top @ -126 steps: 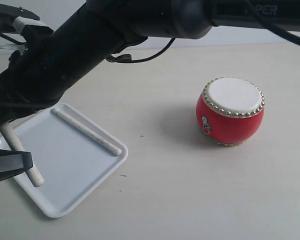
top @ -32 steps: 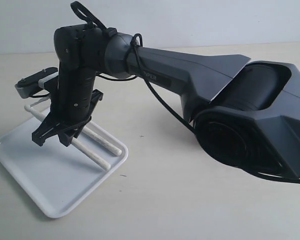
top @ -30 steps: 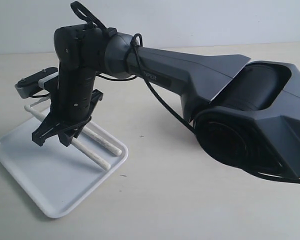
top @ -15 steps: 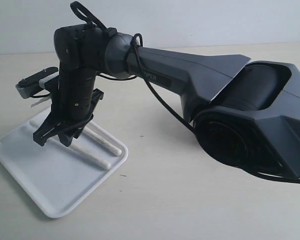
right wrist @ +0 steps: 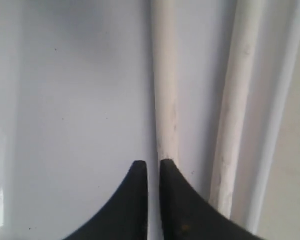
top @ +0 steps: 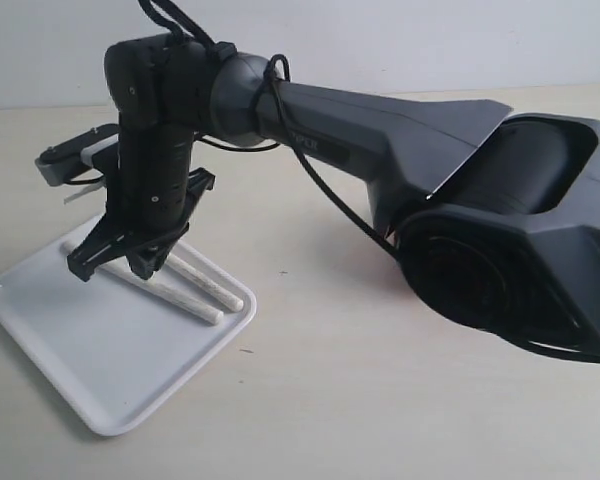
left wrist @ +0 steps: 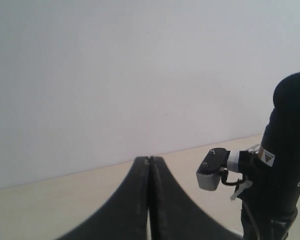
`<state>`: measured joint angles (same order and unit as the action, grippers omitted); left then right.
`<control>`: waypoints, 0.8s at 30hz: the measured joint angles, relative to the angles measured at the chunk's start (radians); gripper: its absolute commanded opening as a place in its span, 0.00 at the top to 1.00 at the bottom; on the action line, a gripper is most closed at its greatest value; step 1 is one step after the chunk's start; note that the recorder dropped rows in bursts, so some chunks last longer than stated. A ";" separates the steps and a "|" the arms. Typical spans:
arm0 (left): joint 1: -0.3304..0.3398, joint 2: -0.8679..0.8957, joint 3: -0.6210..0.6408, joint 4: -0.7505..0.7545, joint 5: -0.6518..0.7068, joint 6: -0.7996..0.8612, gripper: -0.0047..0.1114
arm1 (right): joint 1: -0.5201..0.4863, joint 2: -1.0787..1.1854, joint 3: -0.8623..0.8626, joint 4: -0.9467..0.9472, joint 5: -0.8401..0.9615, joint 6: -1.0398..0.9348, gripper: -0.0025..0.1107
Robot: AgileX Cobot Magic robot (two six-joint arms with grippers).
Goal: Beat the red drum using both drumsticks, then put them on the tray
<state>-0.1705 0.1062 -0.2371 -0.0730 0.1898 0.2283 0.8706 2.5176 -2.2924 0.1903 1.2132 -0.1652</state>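
Two off-white drumsticks lie side by side on the white tray (top: 100, 370), one (top: 212, 289) by the rim and the other (top: 185, 303) just inside it. My right gripper (top: 115, 262) reaches across and hovers over them. In the right wrist view its jaws (right wrist: 153, 164) stand a narrow gap apart with nothing between them. One stick (right wrist: 165, 100) runs under a fingertip, the other (right wrist: 237, 100) lies beside it on the tray floor (right wrist: 65, 100). My left gripper (left wrist: 149, 160) is shut, empty and raised in the air. The red drum is hidden behind the right arm.
The bulky right arm (top: 500, 230) spans the scene from the right side to the tray and blocks the view of the table's middle right. Its grey wrist camera (left wrist: 212, 170) shows in the left wrist view. Pale tabletop (top: 330, 400) lies in front.
The stick that my right gripper held tilted over the tray now lies flat beside the other one. The gripper has let go and lifted slightly.
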 measured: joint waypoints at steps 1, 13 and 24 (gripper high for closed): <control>0.000 0.000 0.000 0.001 0.000 -0.002 0.96 | 0.000 -0.014 0.000 -0.002 0.002 0.013 0.98; 0.000 0.000 0.000 0.002 0.001 -0.057 0.96 | 0.000 -0.335 0.198 -0.061 -0.036 0.094 0.98; 0.000 0.009 0.000 0.002 0.001 -0.068 0.96 | 0.000 -0.912 0.926 -0.216 -0.381 0.191 0.98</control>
<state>-0.1705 0.1151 -0.2371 -0.0706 0.1904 0.1604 0.8706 1.6054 -1.3661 -0.0262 0.8324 0.0263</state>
